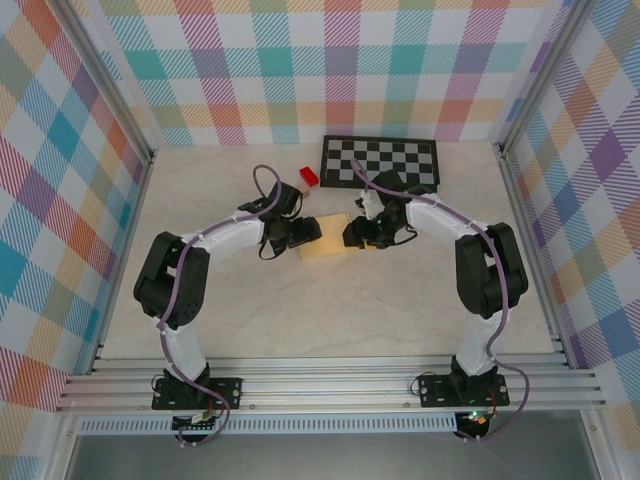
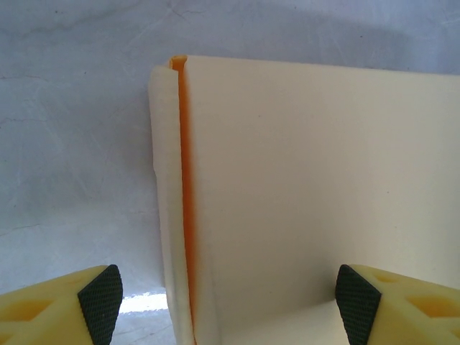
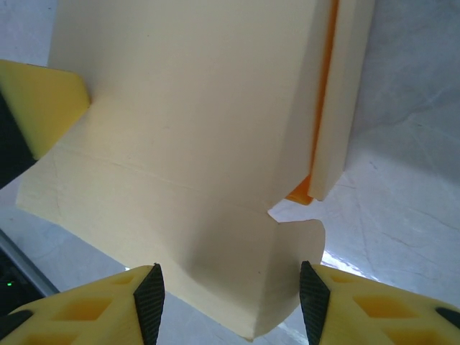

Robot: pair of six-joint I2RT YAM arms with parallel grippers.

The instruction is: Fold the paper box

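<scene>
The paper box (image 1: 326, 245) lies flat on the tabletop (image 1: 330, 310), right between my two arms, so both are just as near. The left jaws stand wide open. One pad (image 2: 100, 300) is over bare tabletop and the other pad (image 2: 357, 302) is over the box. The folded side strip (image 2: 172, 201) runs straight away from them. The right jaws are about half open, with a loose flap (image 3: 244, 280) between their pads (image 3: 151, 302). They do not pinch it. I think that flap gets folded next, in toward the box's middle.
</scene>
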